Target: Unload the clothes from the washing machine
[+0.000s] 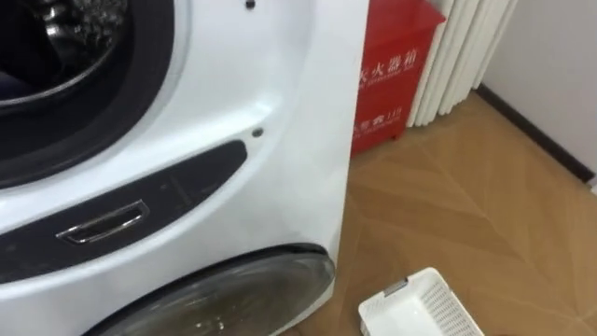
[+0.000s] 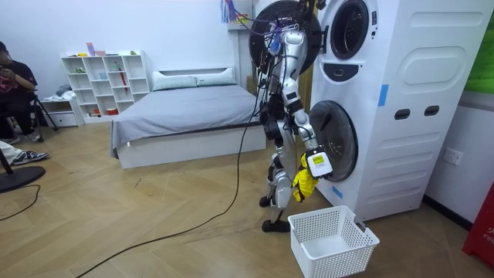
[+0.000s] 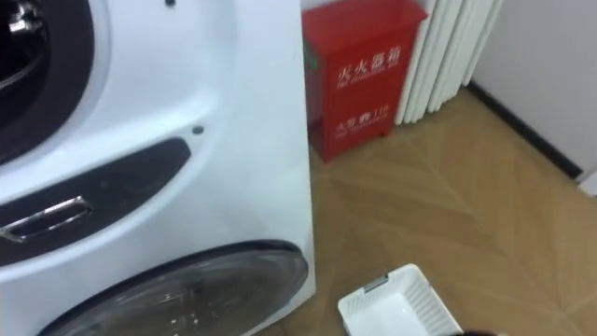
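In the room view I stand facing two stacked white washing machines (image 2: 386,116). My right hand (image 2: 316,164) hangs low in front of the lower machine's round door (image 2: 340,139), shut on a yellow cloth (image 2: 302,184) that dangles from it. The cloth is above and just left of a white slatted laundry basket (image 2: 332,241) on the floor. The upper machine's drum opening (image 1: 56,65) shows dark at the top left of the left eye view. The lower door (image 1: 233,297) is beneath it, and a corner of the basket (image 1: 420,308) lies at the lower right.
The upper machine's door (image 2: 282,31) stands open beside my head. A red box (image 1: 392,65) and white ribbed panels (image 1: 466,56) stand against the wall past the machine's corner. Wooden floor (image 1: 485,215) stretches to the right. A bed (image 2: 185,116) and a seated person (image 2: 15,85) are behind me.
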You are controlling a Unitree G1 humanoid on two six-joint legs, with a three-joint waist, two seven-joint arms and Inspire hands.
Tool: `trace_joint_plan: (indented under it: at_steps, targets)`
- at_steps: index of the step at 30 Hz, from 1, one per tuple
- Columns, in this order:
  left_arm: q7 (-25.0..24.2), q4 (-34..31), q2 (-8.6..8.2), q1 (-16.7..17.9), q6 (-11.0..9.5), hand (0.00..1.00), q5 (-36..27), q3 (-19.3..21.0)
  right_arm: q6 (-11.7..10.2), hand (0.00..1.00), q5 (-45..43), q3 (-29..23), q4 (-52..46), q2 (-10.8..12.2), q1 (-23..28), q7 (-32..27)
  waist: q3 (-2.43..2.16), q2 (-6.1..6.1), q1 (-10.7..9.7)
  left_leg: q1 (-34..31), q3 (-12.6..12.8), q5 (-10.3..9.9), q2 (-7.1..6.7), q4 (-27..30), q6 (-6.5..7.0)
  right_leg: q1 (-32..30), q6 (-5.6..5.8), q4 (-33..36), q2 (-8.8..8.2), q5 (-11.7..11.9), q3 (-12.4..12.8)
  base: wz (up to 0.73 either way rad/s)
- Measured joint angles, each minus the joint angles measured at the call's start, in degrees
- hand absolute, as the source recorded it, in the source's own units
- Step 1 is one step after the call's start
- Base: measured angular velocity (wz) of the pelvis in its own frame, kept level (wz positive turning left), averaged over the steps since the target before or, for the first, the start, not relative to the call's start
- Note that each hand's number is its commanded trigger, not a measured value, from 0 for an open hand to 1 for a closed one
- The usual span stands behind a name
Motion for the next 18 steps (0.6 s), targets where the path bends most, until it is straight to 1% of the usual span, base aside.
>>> trace_joint_plan:
  at_steps: [1,2,4,5,6,7,8,9,10,12,14,16,18]
  targets:
    - [0.3,-0.01,0.14,0.14,-0.18,0.0,-0.29,-0.49,-0.08,1.0,0.6,0.39,0.46,0.0,-0.26,-0.71,0.0,0.0,0.1,-0.27,0.01,0.0,-0.03,0.03,0.01,-0.35,0.0,0.34,-0.01,0.0,-0.04,0.0]
    - [1.09,0.01,0.21,0.42,-0.43,0.0,-1.02,-1.3,-0.78,1.0,1.33,1.27,1.55,-0.01,-0.93,-1.91,0.01,0.04,0.24,-0.69,-0.01,0.03,-0.04,0.04,0.05,-0.86,0.0,0.6,-0.03,0.0,-0.09,0.0]
    - [1.75,-0.28,0.24,0.52,-0.87,0.0,-1.03,-1.81,-2.22,1.0,1.24,1.28,2.74,-0.16,-1.54,-3.16,0.23,0.65,0.11,-1.59,-0.29,0.12,-0.02,0.2,0.2,-1.46,0.0,0.41,-0.09,-0.01,-0.62,0.09]
    - [2.46,-0.42,0.23,0.55,-1.41,0.0,-1.09,-2.09,-3.2,1.0,1.31,1.15,4.51,-0.36,-2.27,-4.15,0.31,0.95,0.1,-1.89,-0.39,0.14,-0.02,0.19,0.24,-1.79,0.0,0.42,-0.1,-0.01,-0.78,0.07]
    - [3.2,-0.47,0.25,0.65,-1.66,0.0,-1.31,-2.45,-3.79,1.0,1.41,1.14,5.83,-0.57,-2.78,-5.23,0.3,1.35,0.19,-2.07,-0.39,0.14,0.0,0.07,0.24,-2.07,-0.01,0.45,-0.07,-0.01,-0.79,0.0]
    - [3.57,-0.47,0.24,0.67,-1.75,0.0,-1.47,-2.57,-4.01,1.0,1.58,1.14,6.18,-0.69,-2.89,-5.75,0.28,1.57,0.23,-2.2,-0.41,0.15,0.0,0.02,0.24,-2.23,-0.01,0.45,-0.06,-0.01,-0.8,0.0]
    - [4.29,-0.46,0.24,0.58,-2.02,0.0,-1.65,-2.95,-4.33,1.0,2.59,1.15,6.44,-1.02,-2.92,-6.67,0.3,2.23,0.19,-2.6,-0.97,0.17,-0.05,0.05,0.28,-2.46,-0.02,0.45,-0.1,-0.01,-1.05,0.0]
    - [4.72,-0.48,0.23,0.36,-2.32,0.0,-1.67,-3.31,-4.58,1.0,3.4,1.19,6.96,-1.44,-2.96,-7.47,0.29,2.67,0.38,-2.78,-0.92,0.2,-0.06,0.04,0.31,-2.75,-0.02,0.56,-0.15,-0.01,-1.17,0.0]
    - [4.92,-0.42,0.23,0.26,-2.51,0.0,-1.71,-3.6,-4.89,1.0,3.75,1.19,7.42,-1.62,-3.05,-7.8,0.25,2.85,0.64,-2.82,-0.86,0.2,-0.08,0.0,0.31,-2.92,-0.02,0.63,-0.16,-0.01,-1.18,-0.11]
    - [5.75,-0.44,0.15,0.14,-3.61,0.0,-2.15,-4.18,-5.58,1.0,4.2,1.18,8.72,-2.21,-3.52,-9.58,0.24,3.52,1.21,-3.03,-0.64,0.2,-0.24,-0.13,0.31,-3.55,-0.03,0.9,-0.24,0.0,-1.1,-0.14]
    - [6.59,-0.48,0.25,0.14,-4.36,0.0,-2.2,-4.17,-5.8,1.0,4.2,1.2,8.61,-2.37,-3.79,-10.97,0.18,3.68,1.43,-3.82,-0.73,0.23,-0.51,-0.14,0.33,-4.79,-0.04,1.8,-0.42,-0.01,-1.16,-0.1]
    - [7.16,-0.55,0.25,0.14,-4.47,0.0,-2.17,-4.17,-6.13,1.0,4.07,1.17,8.22,-2.51,-3.81,-12.24,0.18,3.72,1.42,-4.76,-1.04,0.3,-0.86,-0.05,0.46,-6.12,-0.03,2.56,-0.81,-0.02,-1.78,-0.03]
    - [7.29,-0.55,0.25,0.22,-4.46,0.0,-2.24,-4.32,-6.35,1.0,4.06,1.15,8.07,-2.65,-3.78,-13.4,0.17,3.75,1.41,-5.55,-1.27,0.48,-1.16,0.02,0.76,-6.92,-0.02,2.78,-1.04,-0.02,-1.85,0.02]
